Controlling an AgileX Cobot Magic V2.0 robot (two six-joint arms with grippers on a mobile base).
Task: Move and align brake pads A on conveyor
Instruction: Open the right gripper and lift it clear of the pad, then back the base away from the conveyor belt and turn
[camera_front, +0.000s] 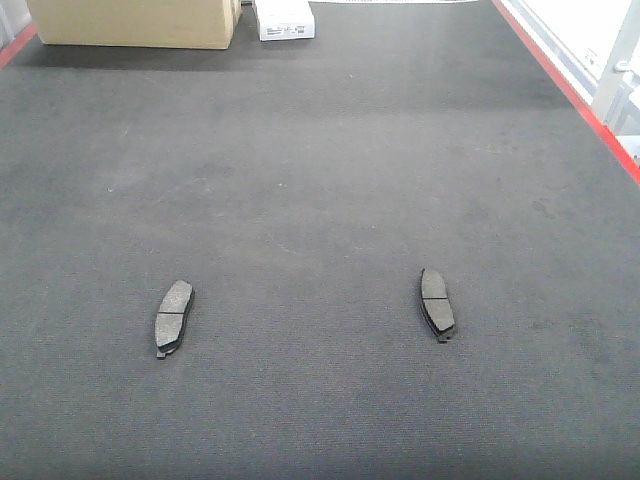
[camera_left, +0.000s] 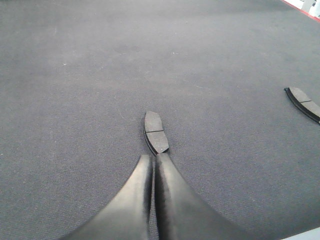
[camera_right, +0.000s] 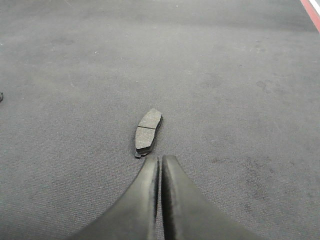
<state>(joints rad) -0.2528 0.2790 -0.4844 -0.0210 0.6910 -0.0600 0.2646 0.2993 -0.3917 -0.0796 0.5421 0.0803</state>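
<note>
- The cardboard box (camera_front: 135, 22) and white carton (camera_front: 284, 18) at the belt's (camera_front: 320, 150) far end are cropped by the top edge; the carton's print is too small to read.
- Left wrist view: 1 brake pad (camera_left: 305, 104) runs off the right edge.
- Right wrist view: a dark sliver (camera_right: 1, 96) at the left edge is too cropped to identify.
- The left gripper (camera_left: 153, 159) and right gripper (camera_right: 160, 159) show only their fingers; the rest falls below the bottom edge.

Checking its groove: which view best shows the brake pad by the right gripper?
Right wrist: the brake pad lies whole, close, groove clear, beyond the right gripper. Exterior front shows it smaller; left wrist crops it.
</note>
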